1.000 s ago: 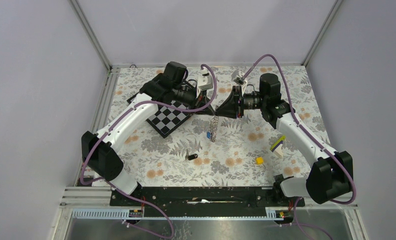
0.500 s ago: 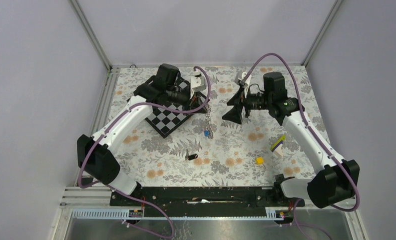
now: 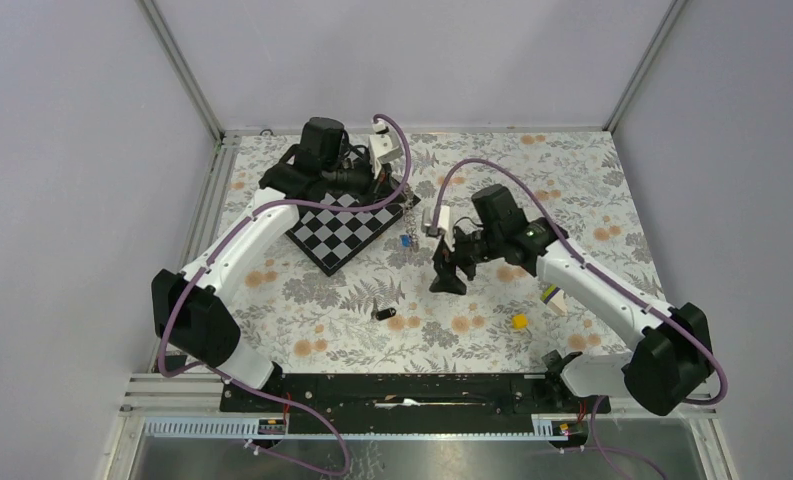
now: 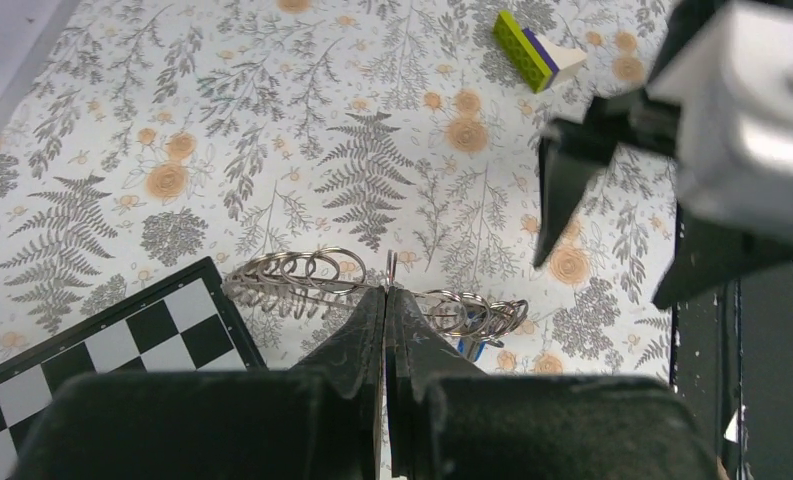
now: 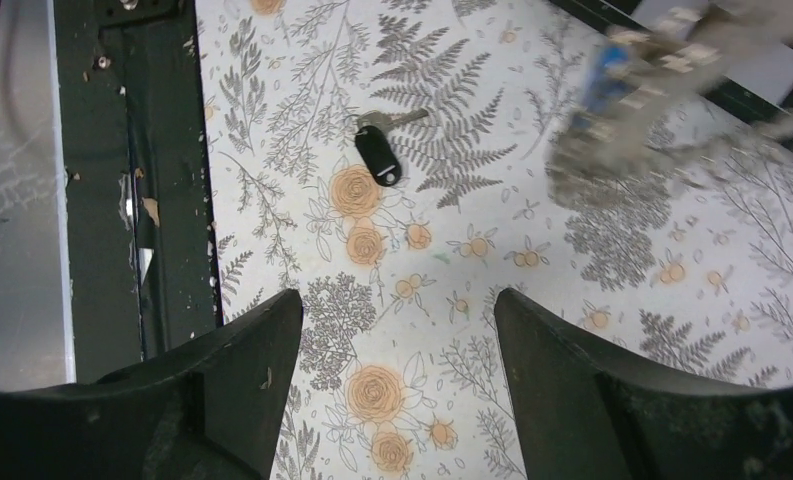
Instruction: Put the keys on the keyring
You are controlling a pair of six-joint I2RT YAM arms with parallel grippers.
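one blue key [image 3: 404,240] by the keyring [image 4: 292,272], black key [image 5: 379,158] apart

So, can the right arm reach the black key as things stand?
Probably yes: the right gripper is open and empty, and the black key lies alone in front of it, nothing between.

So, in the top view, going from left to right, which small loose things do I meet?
black key → blue key → yellow cube → purple-and-lime stick
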